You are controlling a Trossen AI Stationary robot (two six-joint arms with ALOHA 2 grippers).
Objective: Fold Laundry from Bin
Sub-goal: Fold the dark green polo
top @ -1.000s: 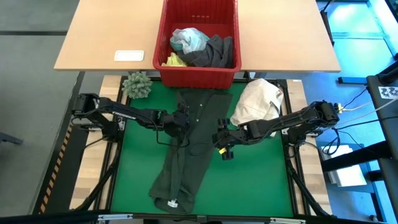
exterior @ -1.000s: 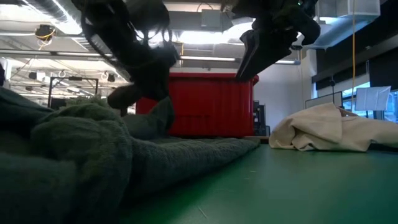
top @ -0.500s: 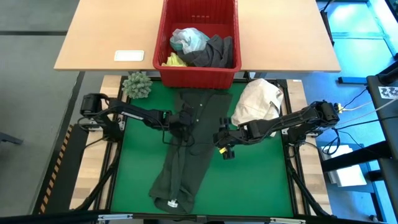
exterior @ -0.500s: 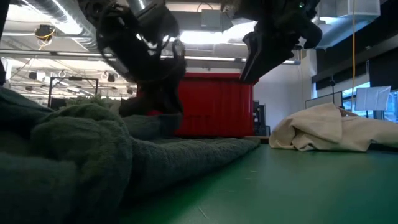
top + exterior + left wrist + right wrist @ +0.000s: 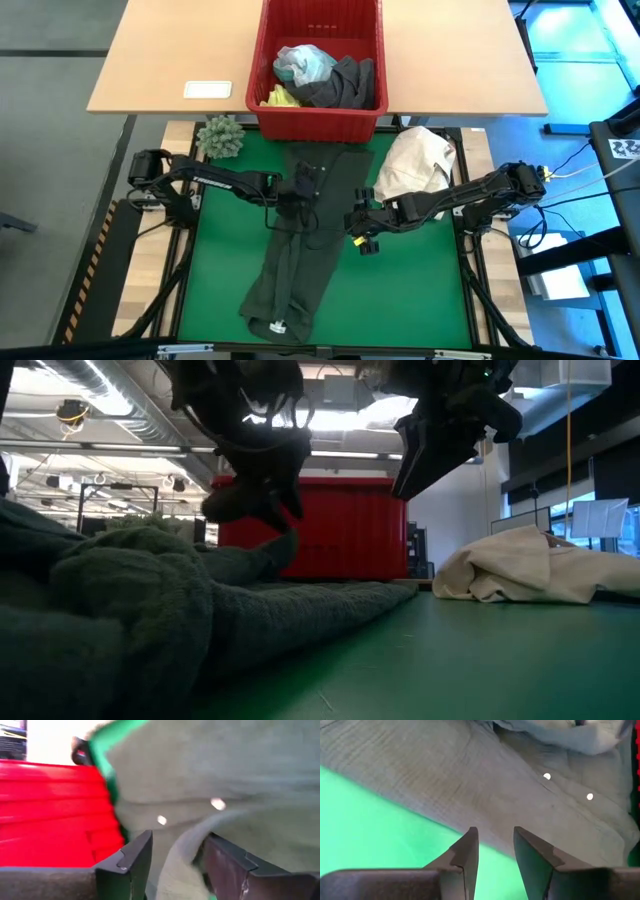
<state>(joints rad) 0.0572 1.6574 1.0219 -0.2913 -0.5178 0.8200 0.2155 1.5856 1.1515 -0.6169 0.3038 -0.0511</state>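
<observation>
The dark garment (image 5: 300,235) lies stretched along the middle of the green table (image 5: 410,290), its top near the red bin (image 5: 320,112) at the far edge. The left gripper (image 5: 297,190) is half open with a fold of cloth between its fingers; the right gripper (image 5: 357,222) hovers part open, empty, at the garment's right edge. The garment seems to be in the flattening step; next, both should probably grasp one side and fold it over.

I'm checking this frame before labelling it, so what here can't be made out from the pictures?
- Bin contents: in the high view the grey garment covers most of the yellow one.
- Dark green garment: in the low view its near fold hides the rest of it on the mat.
- Left gripper: the left wrist view is blurred; a cloth fold lies between open fingers, contact unclear.
- Right gripper: open and empty, height above the mat unclear.
</observation>
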